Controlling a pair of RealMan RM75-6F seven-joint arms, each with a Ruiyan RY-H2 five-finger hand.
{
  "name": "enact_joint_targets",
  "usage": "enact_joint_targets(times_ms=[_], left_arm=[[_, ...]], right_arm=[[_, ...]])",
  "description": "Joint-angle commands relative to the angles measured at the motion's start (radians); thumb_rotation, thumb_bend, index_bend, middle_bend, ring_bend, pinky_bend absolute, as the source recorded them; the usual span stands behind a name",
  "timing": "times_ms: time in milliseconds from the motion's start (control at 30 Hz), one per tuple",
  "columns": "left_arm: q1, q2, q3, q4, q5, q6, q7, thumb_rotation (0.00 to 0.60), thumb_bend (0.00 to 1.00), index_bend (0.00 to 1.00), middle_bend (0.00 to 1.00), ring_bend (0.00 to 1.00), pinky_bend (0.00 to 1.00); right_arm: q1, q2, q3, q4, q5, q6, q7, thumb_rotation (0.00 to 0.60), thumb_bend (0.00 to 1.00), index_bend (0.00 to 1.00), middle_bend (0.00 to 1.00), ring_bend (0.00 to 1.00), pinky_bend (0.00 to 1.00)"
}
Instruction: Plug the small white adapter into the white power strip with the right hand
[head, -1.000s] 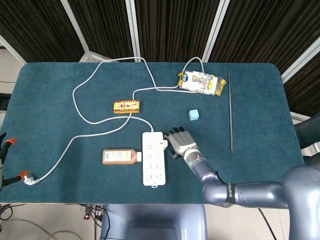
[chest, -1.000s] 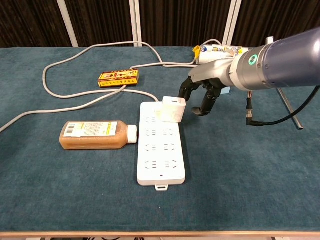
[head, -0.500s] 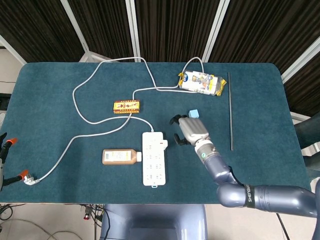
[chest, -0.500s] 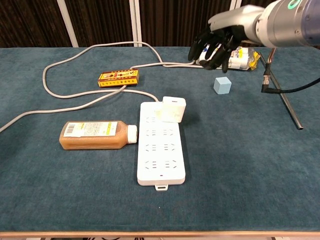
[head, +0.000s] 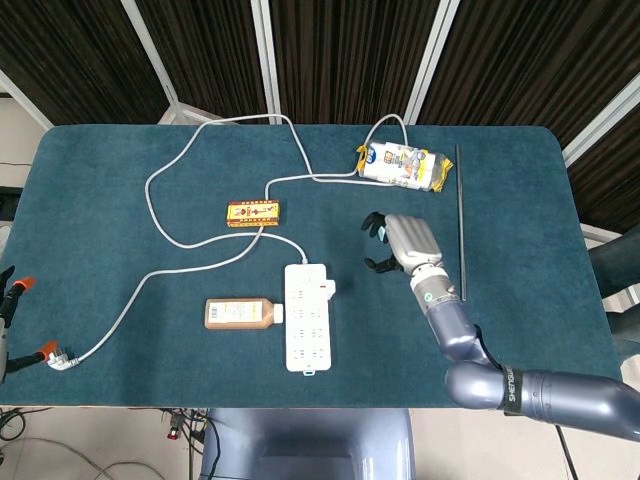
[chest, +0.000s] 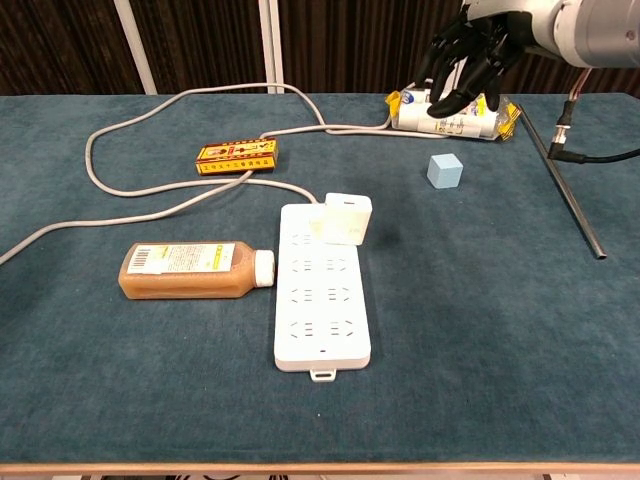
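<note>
The small white adapter (head: 328, 289) (chest: 347, 219) sits at the far right corner of the white power strip (head: 308, 335) (chest: 322, 310), leaning a little rather than flush. The strip lies flat near the table's front, its cable (head: 160, 215) (chest: 110, 180) looping away to the left. My right hand (head: 405, 242) (chest: 470, 55) hangs high above the table, to the right of and beyond the strip, well apart from the adapter. Its fingers are spread and droop downward with nothing in them. My left hand shows only at the left edge of the head view.
A brown bottle (head: 240, 314) (chest: 190, 270) lies just left of the strip. A yellow-red box (head: 253, 212) (chest: 237, 155) lies further back. A blue cube (chest: 445, 171), a snack packet (head: 400, 165) (chest: 470, 125) and a thin metal rod (head: 461, 220) (chest: 570, 200) occupy the right side.
My right hand has let go beside the adapter, risen, and moved back and to the right. The adapter and strip have stayed where they were.
</note>
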Motion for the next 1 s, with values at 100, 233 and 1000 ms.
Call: enact_joint_targets(times_ms=[100,233,1000], left_arm=[[0.0,0.003,0.001,-0.001,-0.001,-0.001,0.0,0.6,0.09,0.19,0.0,0.0,0.0],[0.002,0.006,-0.001,-0.003,-0.003,0.001,-0.006,0.6,0.09,0.19,0.0,0.0,0.0],[0.0,0.006,0.003,-0.006,-0.001,-0.004,-0.002,0.6,0.09,0.19,0.0,0.0,0.0]], right_arm=[[0.01,-0.019,-0.003,0.019,0.032,0.019,-0.027,0.6,0.32,0.56,0.41,0.42,0.51],[0.011,-0.03,-0.006,0.031,0.034,0.023,-0.039,0.6,0.32,0.63,0.43,0.42,0.51],[-0.017,-0.064,0.008,0.067,-0.001,0.057,-0.057,0.6,0.73,1.0,0.83,0.87,1.0]])
